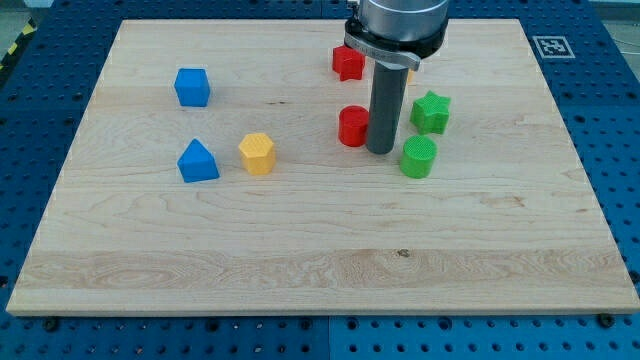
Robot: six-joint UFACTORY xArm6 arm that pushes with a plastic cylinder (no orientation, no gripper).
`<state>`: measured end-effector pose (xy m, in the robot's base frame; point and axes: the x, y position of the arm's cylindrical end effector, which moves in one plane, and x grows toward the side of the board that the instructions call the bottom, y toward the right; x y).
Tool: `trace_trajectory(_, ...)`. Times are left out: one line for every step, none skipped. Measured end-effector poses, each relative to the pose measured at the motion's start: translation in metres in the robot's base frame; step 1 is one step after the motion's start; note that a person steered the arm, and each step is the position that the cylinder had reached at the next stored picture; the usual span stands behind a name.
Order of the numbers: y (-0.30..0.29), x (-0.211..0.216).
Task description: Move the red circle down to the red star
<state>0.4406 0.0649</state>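
Observation:
The red circle point(352, 126) is a short red cylinder near the board's middle, slightly toward the view's top. The red star point(347, 62) lies above it, close to the board's top edge, partly behind the arm's housing. My tip point(380, 150) rests on the board just to the right of the red circle, touching or nearly touching its right side. The dark rod rises from there to the arm's body at the view's top.
A green star point(431, 111) and a green circle point(419, 157) lie right of my tip. A yellow hexagon point(257, 153), a blue triangle point(197, 161) and a blue cube point(192, 87) lie at the left. The wooden board point(320, 260) sits on a blue perforated table.

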Motion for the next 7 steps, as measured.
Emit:
trace_trajectory(0.0,0.02)
trace_trajectory(-0.001,0.032)
trace_trajectory(-0.011,0.032)
trace_trajectory(-0.023,0.029)
trace_trajectory(-0.026,0.014)
trace_trajectory(-0.013,-0.004)
trace_trajectory(-0.002,-0.026)
